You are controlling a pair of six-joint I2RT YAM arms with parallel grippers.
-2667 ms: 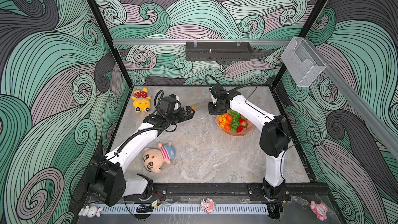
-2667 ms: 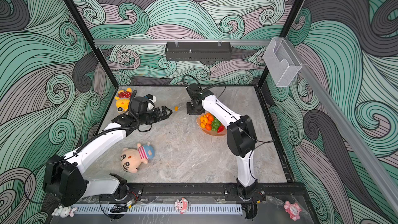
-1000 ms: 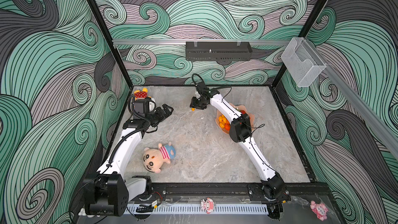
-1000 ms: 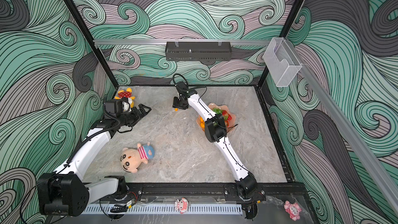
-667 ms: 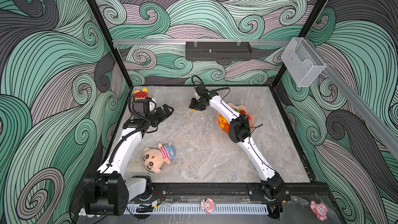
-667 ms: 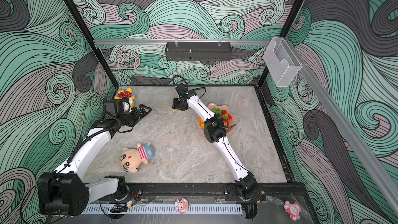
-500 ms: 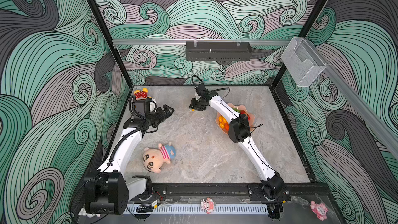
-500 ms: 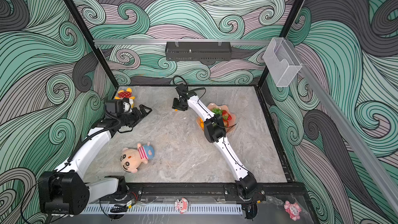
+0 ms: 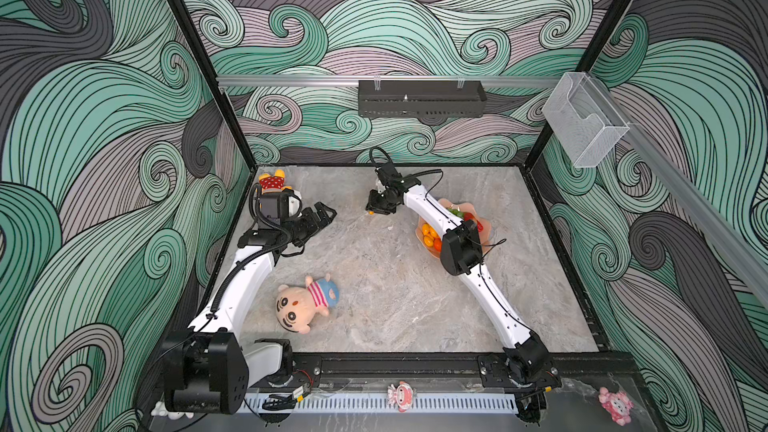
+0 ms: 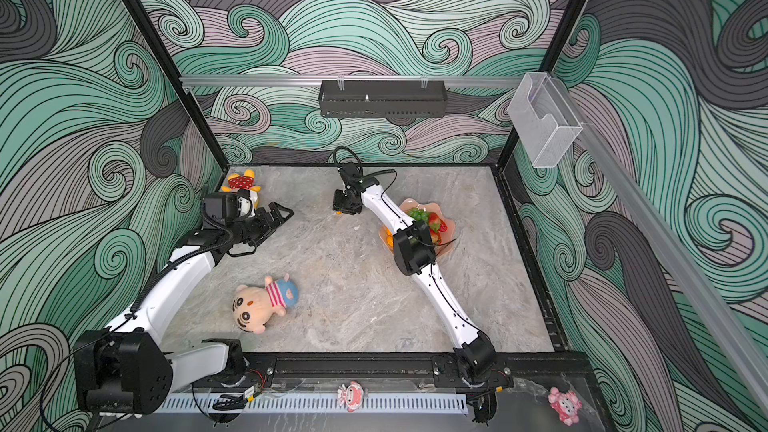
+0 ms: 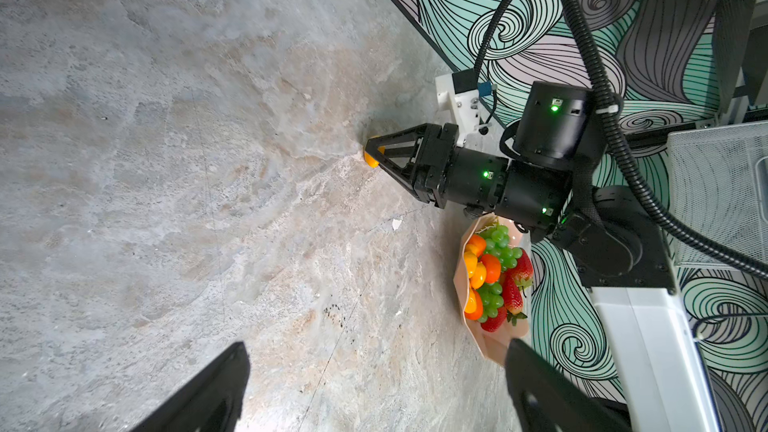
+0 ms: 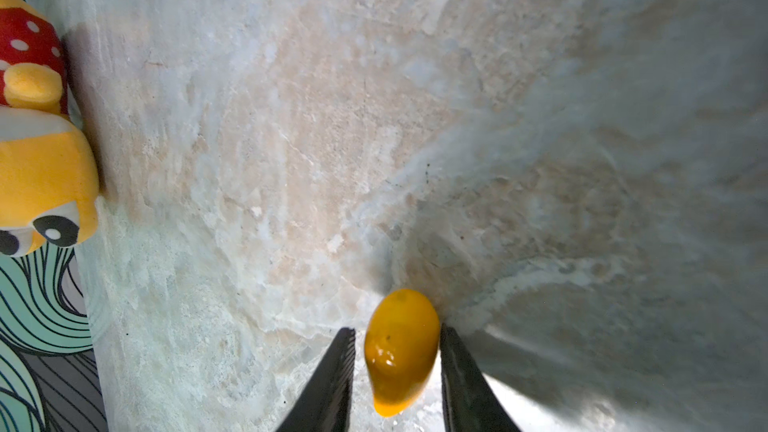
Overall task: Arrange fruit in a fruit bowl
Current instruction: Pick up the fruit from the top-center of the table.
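Note:
The peach-pink fruit bowl (image 9: 453, 204) (image 10: 451, 234) (image 11: 490, 342) sits at the right back of the table, partly hidden by my right arm. It holds green grapes (image 11: 498, 247), strawberries (image 11: 515, 292) and tangerines (image 11: 490, 268). A yellow-orange kumquat (image 12: 401, 351) (image 11: 371, 158) lies on the table left of the bowl. My right gripper (image 9: 374, 210) (image 10: 340, 210) (image 12: 397, 332) points down at it, one finger on each side. One finger touches it and a thin gap shows at the other. My left gripper (image 9: 326, 214) (image 11: 376, 367) hangs wide open and empty at the table's left.
A plush doll with a striped shirt (image 9: 305, 305) lies front left. A yellow plush with a red dotted shirt (image 9: 272, 182) (image 12: 37, 160) sits in the back left corner behind my left arm. A clear box (image 9: 582, 126) and a black tray (image 9: 419, 97) hang on the walls.
My right gripper left the bowl, moved left to the kumquat and came down over it. My left arm drew back to the left, then stayed still.

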